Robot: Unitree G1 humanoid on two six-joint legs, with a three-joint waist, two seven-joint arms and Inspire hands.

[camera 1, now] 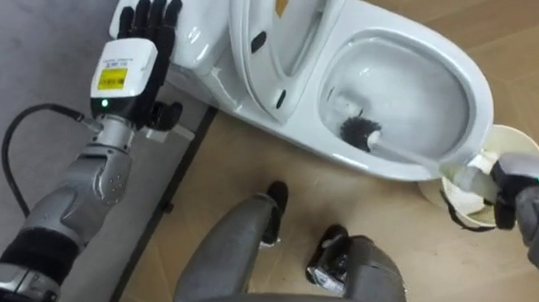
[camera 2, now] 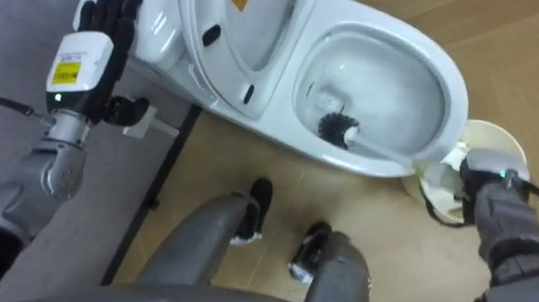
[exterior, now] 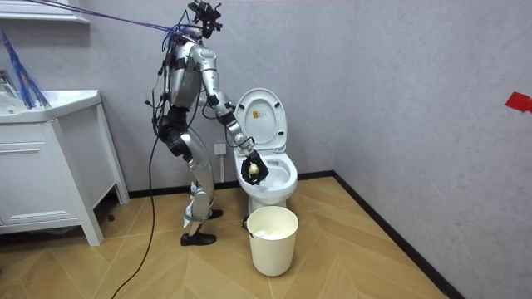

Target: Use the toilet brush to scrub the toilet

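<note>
the long handle is held only at its far end, so a twist of the wrist may make the toilet brush slip or flick water over the toilet bowl rim. the right hand is clenched on that handle beside the bin, and the bristles lie inside the bowl, apart from the hand. the left hand lies flat, fingers straight, on the tank.

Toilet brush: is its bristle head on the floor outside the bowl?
No, the toilet brush has its head inside the bowl, handle gripped by the right hand.
</note>
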